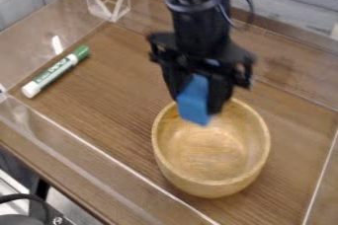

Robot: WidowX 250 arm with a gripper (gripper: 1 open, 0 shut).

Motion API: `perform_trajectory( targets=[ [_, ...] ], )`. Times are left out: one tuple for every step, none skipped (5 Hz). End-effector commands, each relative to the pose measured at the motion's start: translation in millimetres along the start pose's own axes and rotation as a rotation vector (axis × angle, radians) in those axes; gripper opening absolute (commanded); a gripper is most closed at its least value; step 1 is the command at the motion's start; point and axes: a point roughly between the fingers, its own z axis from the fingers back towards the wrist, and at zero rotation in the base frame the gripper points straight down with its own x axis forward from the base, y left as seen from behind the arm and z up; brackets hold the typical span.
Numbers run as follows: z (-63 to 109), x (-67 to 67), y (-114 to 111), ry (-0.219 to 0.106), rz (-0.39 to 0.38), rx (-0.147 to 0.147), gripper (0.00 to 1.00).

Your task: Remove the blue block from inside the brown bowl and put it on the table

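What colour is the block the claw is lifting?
Plain bright blue; the block shows best in the camera view, held in the claw.

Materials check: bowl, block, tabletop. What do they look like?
Bowl: looks like wood, smooth satin finish, going by its even tan-brown color; coated plastic not ruled out.
Block: painted wood or plastic, can't tell which; solid blue, no visible grain.
Tabletop: wood or wood laminate, low sheen, judging by its brown, faintly streaked surface.
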Motion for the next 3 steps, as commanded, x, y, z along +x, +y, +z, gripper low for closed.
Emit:
perform_trajectory(
  targets=[
    [23.2,15.7,25.9,-0.077,0.017,0.007,0.0],
    [25.1,18.0,50.0,-0.09,0.031,0.022,0.0],
    [20.1,16.4,63.6,-0.094,0.024,0.046,0.0]
  ],
)
